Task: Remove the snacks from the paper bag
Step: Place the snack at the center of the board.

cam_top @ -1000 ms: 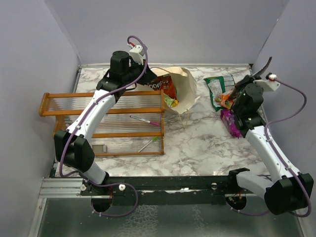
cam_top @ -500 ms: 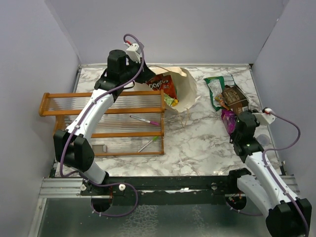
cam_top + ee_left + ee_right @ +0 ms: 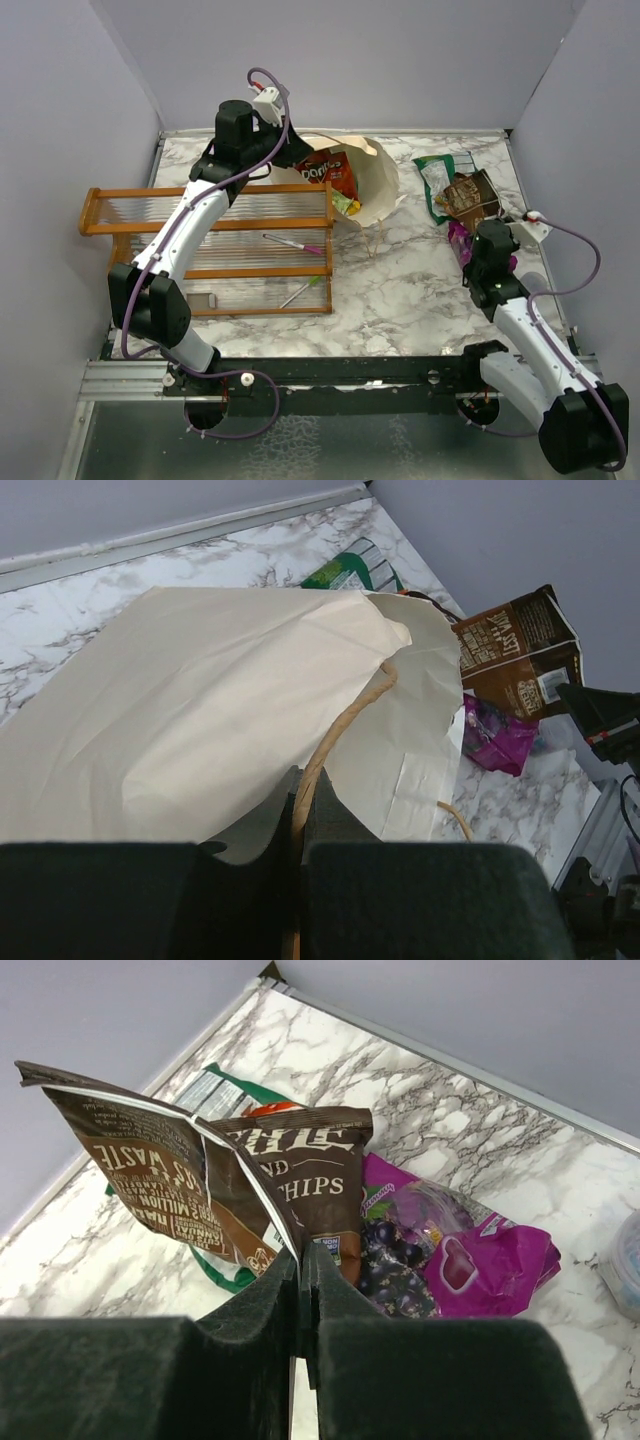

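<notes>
Tabletop tally: bag, packets, rack, pens.
One paper bag (image 3: 378,185). Two packets at its mouth: red chip bag (image 3: 328,172), lime packet (image 3: 346,207). Three outside: green-white packet (image 3: 432,180), dark brown packet (image 3: 470,195), magenta packet (image 3: 458,238). One wooden rack (image 3: 110,226). Two pens: pink-tipped pen (image 3: 293,243), green pen (image 3: 300,292).

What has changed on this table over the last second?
The right gripper has drawn back toward the near edge from over the packets at the far right, keeping its pinch on the dark brown packet, which now stands up by the magenta packet. Unchanged: the left gripper shut on the paper bag's twine handle, the red chip bag in its mouth, the orange rack.
</notes>
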Robot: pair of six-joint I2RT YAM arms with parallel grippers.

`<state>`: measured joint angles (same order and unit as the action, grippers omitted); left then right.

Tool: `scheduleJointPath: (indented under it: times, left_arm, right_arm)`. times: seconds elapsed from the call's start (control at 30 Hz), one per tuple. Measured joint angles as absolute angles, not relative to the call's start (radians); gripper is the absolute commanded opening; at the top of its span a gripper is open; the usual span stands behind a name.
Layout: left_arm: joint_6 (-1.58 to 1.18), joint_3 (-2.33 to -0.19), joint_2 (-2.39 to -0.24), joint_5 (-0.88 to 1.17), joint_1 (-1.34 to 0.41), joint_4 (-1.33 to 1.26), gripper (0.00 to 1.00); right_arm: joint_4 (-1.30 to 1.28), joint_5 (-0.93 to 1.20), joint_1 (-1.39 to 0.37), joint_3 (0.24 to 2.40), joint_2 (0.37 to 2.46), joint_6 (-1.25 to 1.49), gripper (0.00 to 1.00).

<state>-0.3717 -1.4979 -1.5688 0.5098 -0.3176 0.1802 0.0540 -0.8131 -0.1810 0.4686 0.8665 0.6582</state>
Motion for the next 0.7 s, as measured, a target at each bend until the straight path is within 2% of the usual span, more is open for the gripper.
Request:
scheduleJointPath:
  times: [0.07, 0.17, 0.37, 0.53, 0.63, 0.7]
  left_arm:
    - [-0.373, -1.498, -1.569, 0.512, -0.315, 0.180, 0.00]
    - [-0.377, -1.498, -1.569, 0.516, -0.309, 0.173, 0.00]
    - [-0.393, -1.498, -1.569, 0.533, -0.300, 0.162, 0.00]
    - [-0.399, -1.497, -1.569, 0.539, -0.296, 0.157, 0.00]
    - [-0.402, -1.497, -1.569, 0.542, -0.295, 0.156, 0.00]
    - [-0.404, -1.497, -1.569, 0.543, -0.295, 0.153, 0.00]
  right_arm:
    - [0.052, -0.813, -0.181, 0.469, 0.850, 0.657, 0.10]
    - [0.051, -0.813, -0.181, 0.469, 0.834, 0.647, 0.19]
    - [0.052, -0.760, -0.181, 0.473, 0.831, 0.624, 0.43]
    - [0.102, -0.533, -0.179, 0.434, 0.834, 0.651, 0.60]
    - [0.147, -0.391, -0.179, 0.385, 0.863, 0.669, 0.79]
    - [0.168, -0.313, -0.179, 0.364, 0.914, 0.689, 0.87]
